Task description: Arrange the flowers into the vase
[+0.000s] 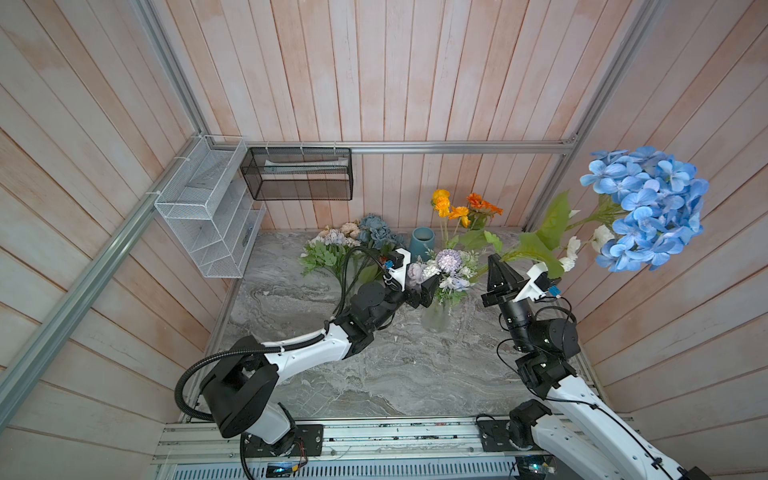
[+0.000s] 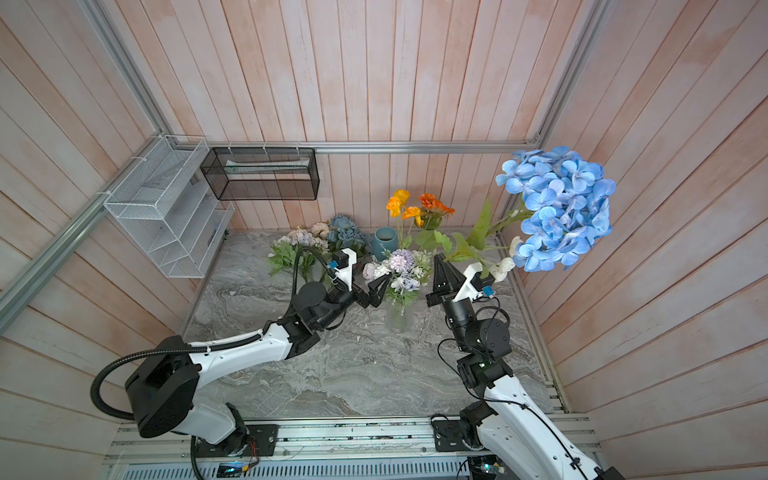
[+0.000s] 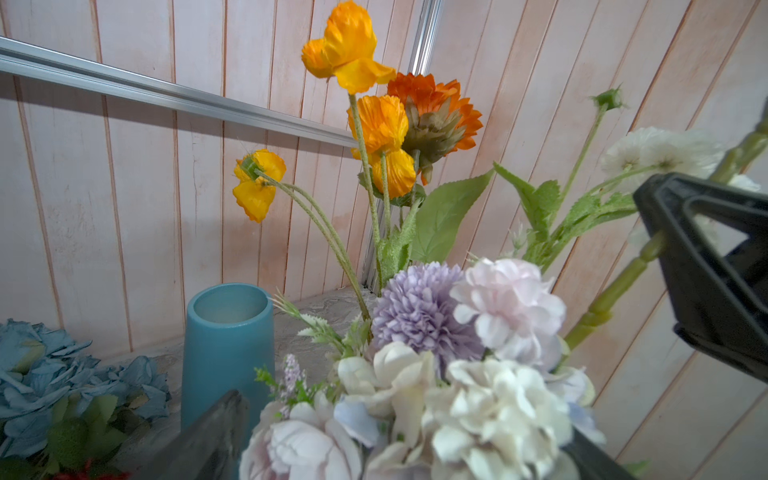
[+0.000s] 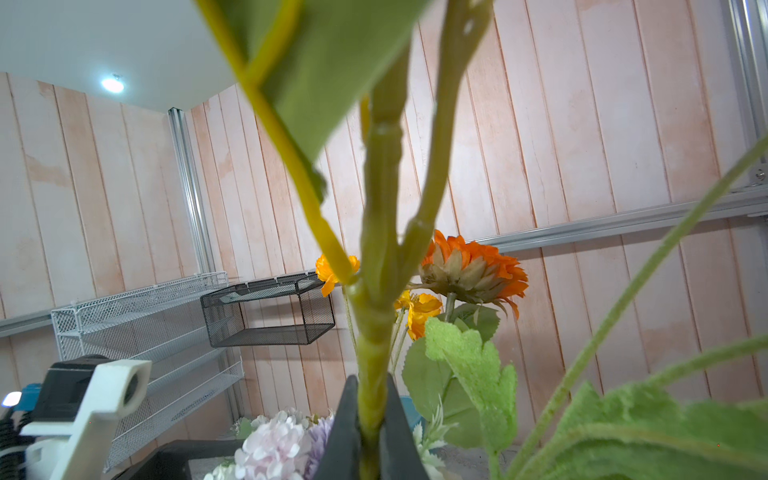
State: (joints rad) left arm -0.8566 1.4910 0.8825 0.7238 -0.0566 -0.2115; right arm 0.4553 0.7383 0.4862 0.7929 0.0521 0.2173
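Marble tabletop, plank walls. Right gripper pinches blue hydrangea stem, bloom aloft beside glass vase. Left gripper spread beside pastel bouquet. Step: insertion. Next: steer stem end into crowded neck.

The hydrangea is showing bright blue petals over a green stem and green leaves. The poppies are glowing yellow-orange beside a deeper orange daisy. In the clear vase, a lilac pompom is sitting among pale pink and cream blooms. Along the counter's far edge, the roses are reading dusty blue and the ceramic vase teal. The counter is showing grey marble veining. The right gripper is showing black.
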